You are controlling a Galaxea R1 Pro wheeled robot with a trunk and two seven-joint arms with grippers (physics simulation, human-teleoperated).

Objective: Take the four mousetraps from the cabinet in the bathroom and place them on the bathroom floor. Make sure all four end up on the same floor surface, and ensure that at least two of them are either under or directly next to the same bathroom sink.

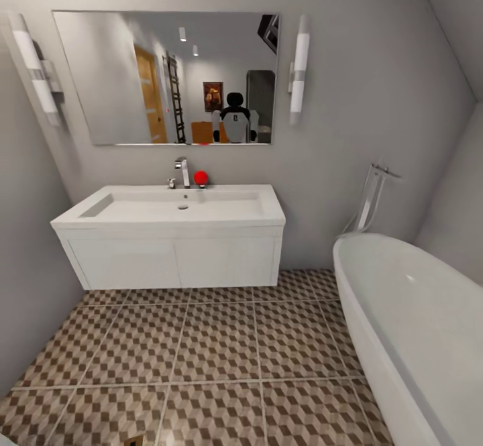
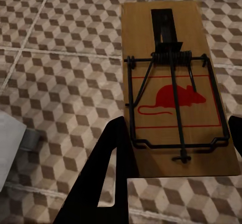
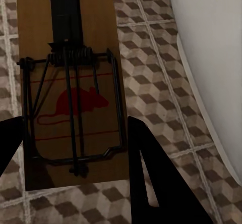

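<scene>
Wooden mousetraps [image 2: 179, 88] [image 3: 68, 82] sit clamped in each pincer [image 2: 176, 148] [image 3: 75, 143] above patterned floor [image 1: 221, 352].

Grey walls [image 1: 376, 97], wide mirror [image 1: 164, 77] between two sconces — white bathtub [image 1: 416, 325] right.

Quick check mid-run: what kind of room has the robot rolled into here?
A bathroom, by the look of it: a white sink with a chrome tap under a wall mirror, a white bathtub to the right, and cube-patterned floor tiles.
</scene>
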